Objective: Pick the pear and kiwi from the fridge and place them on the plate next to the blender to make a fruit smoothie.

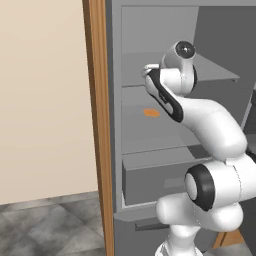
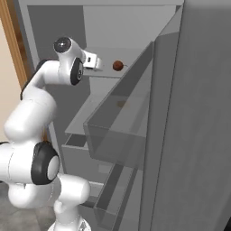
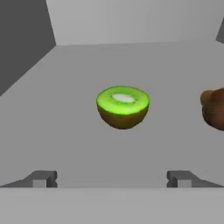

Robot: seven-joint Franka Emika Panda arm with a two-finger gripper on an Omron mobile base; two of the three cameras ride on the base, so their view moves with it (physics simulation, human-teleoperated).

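Reaching into the fridge (image 1: 116,125), the gripper (image 3: 113,178) holds its jaws wide and empty. On the shelf straight ahead, centred between the fingertips but apart from them, sits a halved green-faced fruit (image 3: 123,106), cut side up. To its right lies the brown pear (image 3: 214,108), well off the jaws' line.

glossy white arm (image 1: 215,130), dark joints

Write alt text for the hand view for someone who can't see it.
A halved kiwi, bright green cut face up over a brown skin, sits on a grey fridge shelf straight ahead of the open end effector, whose two dark fingertips stand wide apart. A brown round fruit is cut off at the right edge.
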